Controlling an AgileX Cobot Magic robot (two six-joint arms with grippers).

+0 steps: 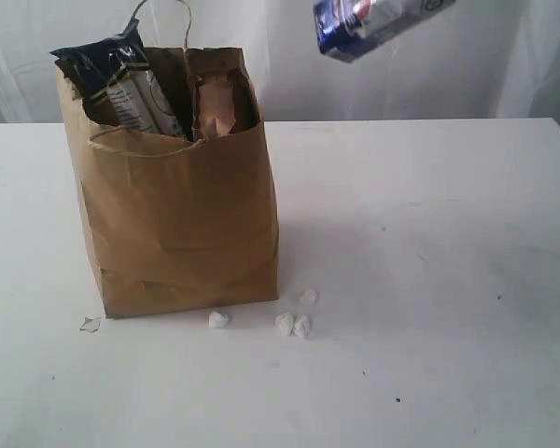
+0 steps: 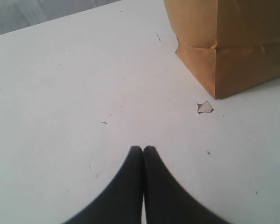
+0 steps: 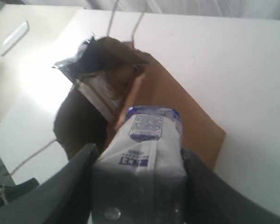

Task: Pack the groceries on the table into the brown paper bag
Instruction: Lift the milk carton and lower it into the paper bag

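The brown paper bag [image 1: 177, 219] stands upright on the left part of the white table [image 1: 429, 280]. A long dark-blue packet [image 1: 121, 79] and a brown-red pouch [image 1: 219, 98] stick out of its open top. High at the upper right, above and right of the bag, hangs a small white-blue carton [image 1: 373, 23]; the arm holding it is out of the exterior view. In the right wrist view my right gripper [image 3: 137, 156] is shut on this carton [image 3: 147, 144], with the bag [image 3: 177, 102] below. My left gripper [image 2: 143, 148] is shut and empty, low over the table near the bag's corner [image 2: 214, 70].
Several small white crumbs [image 1: 289, 322] lie on the table by the bag's front right corner. A torn paper scrap [image 1: 91, 324] lies at its front left corner, also seen as the scrap [image 2: 205, 107] in the left wrist view. A white curtain hangs behind the table.
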